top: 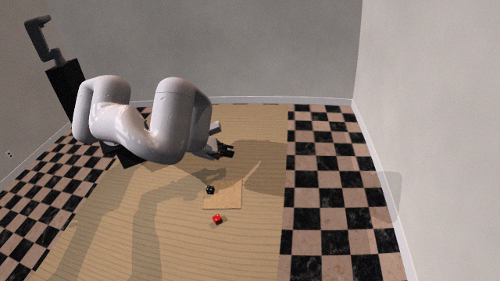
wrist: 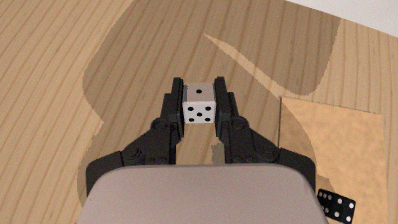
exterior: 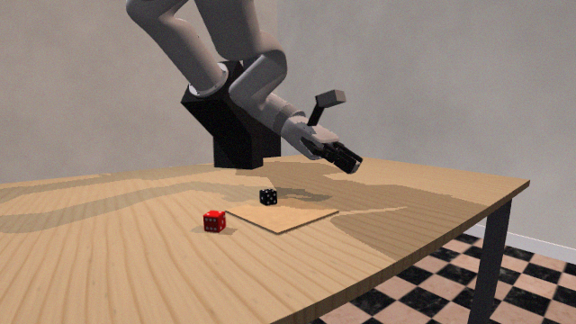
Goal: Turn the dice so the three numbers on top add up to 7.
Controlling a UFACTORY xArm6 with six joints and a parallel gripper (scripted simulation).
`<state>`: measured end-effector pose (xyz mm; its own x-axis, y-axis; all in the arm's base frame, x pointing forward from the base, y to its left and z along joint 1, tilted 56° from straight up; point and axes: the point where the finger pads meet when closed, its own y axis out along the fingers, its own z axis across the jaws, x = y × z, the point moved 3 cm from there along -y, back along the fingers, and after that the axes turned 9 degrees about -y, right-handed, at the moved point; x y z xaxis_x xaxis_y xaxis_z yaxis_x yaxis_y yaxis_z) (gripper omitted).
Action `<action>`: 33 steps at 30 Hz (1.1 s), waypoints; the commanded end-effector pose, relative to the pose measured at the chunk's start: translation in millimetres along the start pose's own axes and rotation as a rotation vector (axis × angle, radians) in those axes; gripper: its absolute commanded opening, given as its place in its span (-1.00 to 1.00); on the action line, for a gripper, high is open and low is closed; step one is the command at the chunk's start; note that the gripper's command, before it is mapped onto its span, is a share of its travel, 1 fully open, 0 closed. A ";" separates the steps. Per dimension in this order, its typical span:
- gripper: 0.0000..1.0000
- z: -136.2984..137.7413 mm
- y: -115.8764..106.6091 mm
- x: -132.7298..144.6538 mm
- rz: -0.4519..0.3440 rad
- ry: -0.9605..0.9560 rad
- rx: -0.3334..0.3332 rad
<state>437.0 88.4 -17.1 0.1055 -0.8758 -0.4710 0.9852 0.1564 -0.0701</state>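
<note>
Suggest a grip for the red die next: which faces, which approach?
Take the red die from above, one finger on each of two opposite side faces. It lies flat on the table, just off the mat, with open wood all round, so a top-down pinch looks unobstructed. First the gripper must set down the white die it holds.

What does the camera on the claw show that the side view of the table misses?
Only the wrist camera shows the white die pinched in the claw, with a five-dot face toward the lens. Only the exterior view shows the red die lying on the table off the mat, and the arm's black base. Both show the claw, the mat and the black die at the mat's corner.
</note>
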 end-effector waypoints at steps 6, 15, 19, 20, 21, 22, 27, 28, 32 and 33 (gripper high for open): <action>-0.58 -4.3 14.0 25.2 0.002 0.000 -0.001; -0.58 -5.5 18.0 32.5 0.002 0.000 -0.001; -0.58 -5.5 18.0 32.6 0.002 0.000 -0.001; -0.58 -5.5 18.0 32.6 0.002 0.000 -0.001; -0.58 -5.5 18.0 32.6 0.002 0.000 -0.001; -0.58 -5.5 18.0 32.6 0.002 0.000 -0.001; -0.58 -5.5 18.0 32.6 0.002 0.000 -0.001; -0.58 -5.5 18.0 32.6 0.002 0.000 -0.001; -0.58 -5.5 18.0 32.6 0.002 0.000 -0.001; -0.58 -5.5 18.0 32.6 0.002 0.000 -0.001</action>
<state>457.8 64.5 -38.7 0.1067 -0.8757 -0.4710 0.9850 0.1576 -0.0699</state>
